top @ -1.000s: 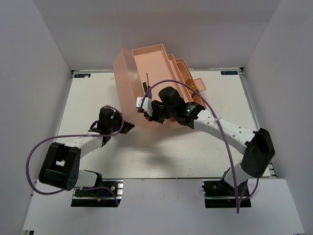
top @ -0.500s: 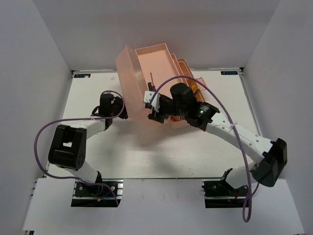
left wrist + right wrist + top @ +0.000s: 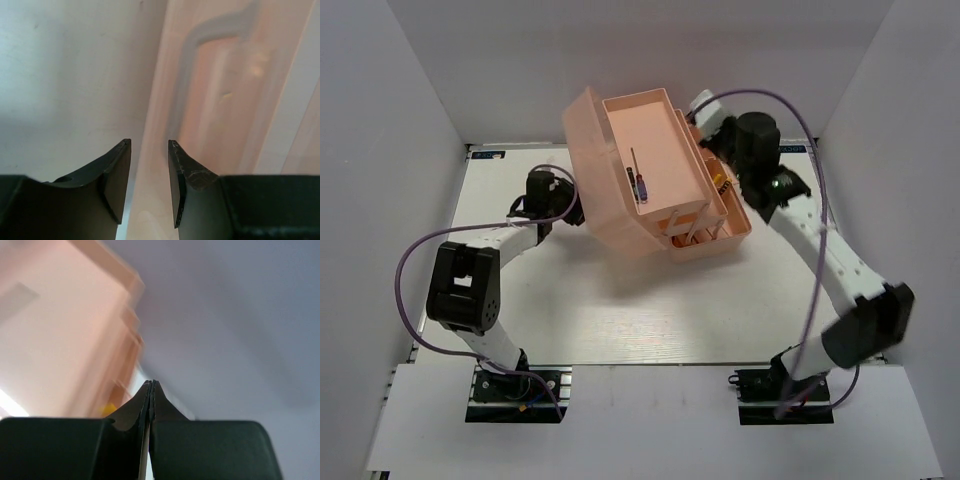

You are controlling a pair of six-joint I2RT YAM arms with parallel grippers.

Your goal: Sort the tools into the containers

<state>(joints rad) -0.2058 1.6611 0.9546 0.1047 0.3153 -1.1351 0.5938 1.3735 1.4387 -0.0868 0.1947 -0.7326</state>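
The salmon-pink toolbox (image 3: 712, 240) stands open in the middle of the table, its tiers fanned out. Two thin screwdrivers (image 3: 638, 182), one with a blue handle, lie in the top tray (image 3: 660, 125). A yellow bit (image 3: 720, 184) shows in a lower tier on the right. My left gripper (image 3: 568, 196) is at the lid's (image 3: 592, 165) left edge, and the left wrist view shows its jaws (image 3: 149, 145) apart at that pink rim (image 3: 155, 100). My right gripper (image 3: 694, 104) hangs shut and empty past the box's far right corner, fingertips (image 3: 151, 382) pressed together.
White walls close in the table (image 3: 620, 310) at the back and on both sides. The right arm (image 3: 820, 240) arches over the table's right side. Purple cables (image 3: 410, 270) loop from both arms.
The right gripper has left the front of the box and swung to its far right corner, now shut. The box has shifted right and turned, and the left gripper went with the lid.
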